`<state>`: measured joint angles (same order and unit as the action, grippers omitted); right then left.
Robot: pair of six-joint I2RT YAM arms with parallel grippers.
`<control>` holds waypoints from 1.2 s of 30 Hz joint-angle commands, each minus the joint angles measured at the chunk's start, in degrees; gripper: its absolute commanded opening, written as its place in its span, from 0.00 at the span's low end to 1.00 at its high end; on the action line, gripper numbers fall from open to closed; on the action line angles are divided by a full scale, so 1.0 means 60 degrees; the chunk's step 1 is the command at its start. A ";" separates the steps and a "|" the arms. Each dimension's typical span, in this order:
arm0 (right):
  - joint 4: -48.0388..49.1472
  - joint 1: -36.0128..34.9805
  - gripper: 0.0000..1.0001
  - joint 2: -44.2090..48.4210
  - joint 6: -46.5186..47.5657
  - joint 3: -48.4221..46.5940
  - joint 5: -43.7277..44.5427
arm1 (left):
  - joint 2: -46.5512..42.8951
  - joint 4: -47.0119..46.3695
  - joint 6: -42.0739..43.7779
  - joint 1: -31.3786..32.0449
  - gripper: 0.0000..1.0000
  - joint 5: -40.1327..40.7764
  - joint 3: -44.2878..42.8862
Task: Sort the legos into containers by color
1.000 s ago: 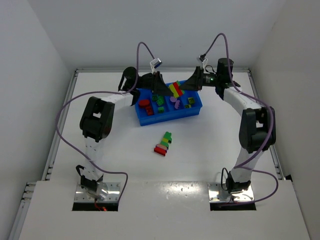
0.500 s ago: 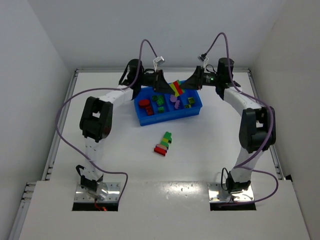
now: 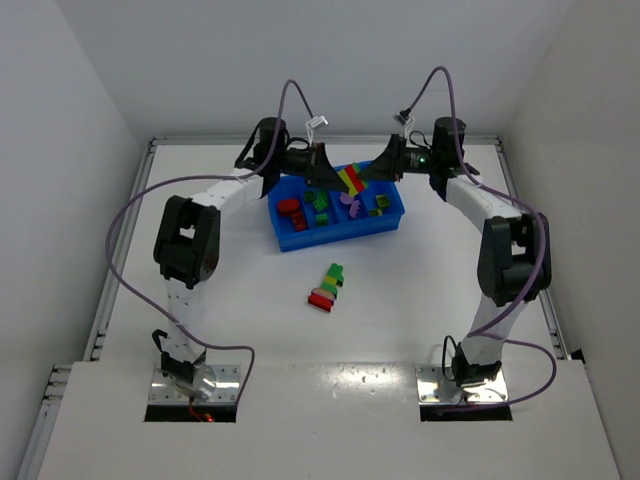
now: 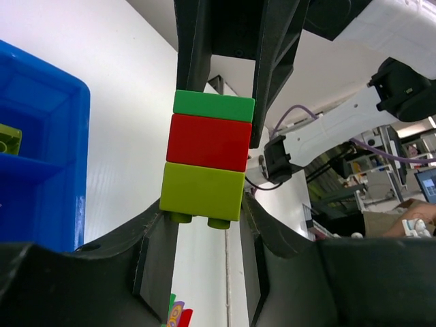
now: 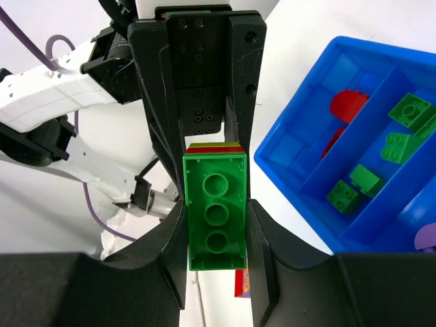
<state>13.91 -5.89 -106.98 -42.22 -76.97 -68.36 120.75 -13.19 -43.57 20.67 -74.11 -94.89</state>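
Observation:
A striped lego stack [image 3: 350, 180] of a green, a red and a yellow-green brick hangs above the blue tray [image 3: 335, 233], held from both ends. My left gripper [image 3: 334, 172] is shut on its yellow-green end [image 4: 202, 192], with the fingertips flanking that brick. My right gripper [image 3: 366, 174] is shut on the green end [image 5: 215, 211]. The tray's compartments hold red legos [image 3: 291, 212], green legos [image 3: 320, 200], a purple piece [image 3: 353, 206] and yellow-green pieces [image 3: 378, 207]. A second multicolour stack [image 3: 327, 287] lies on the table in front of the tray.
The tray's corner shows at the left of the left wrist view [image 4: 41, 136]. In the right wrist view the tray [image 5: 300, 136] lies to the right, with red [image 5: 347, 102] and green bricks [image 5: 398, 129] inside. White walls enclose the table on three sides.
The left arm's wrist and forearm have barely moved. The stack stays between both grippers above the tray, slightly more tilted.

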 commanded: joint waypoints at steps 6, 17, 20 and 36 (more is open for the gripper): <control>0.0230 0.0687 0.00 -0.0071 -0.0448 -0.1101 -0.0004 | -0.1081 0.1770 0.2571 0.0130 0.00 0.1538 0.0713; 0.0230 0.1874 0.00 -0.0071 -0.0449 -0.1498 0.0289 | -0.1448 0.3369 0.3994 0.0218 0.00 0.2698 0.1035; 0.0143 0.2123 0.00 0.0236 -0.0362 -0.1206 0.0289 | -0.1448 0.3370 0.3995 0.0334 0.00 0.3005 0.0787; -0.5702 0.0281 0.00 0.0575 0.5204 -0.2054 0.5881 | -0.2970 0.4113 0.4199 0.0335 0.00 0.6501 0.0332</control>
<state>-14.50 0.60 -103.94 -19.09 -85.12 -45.43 111.50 10.22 -19.99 23.35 -44.75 -92.64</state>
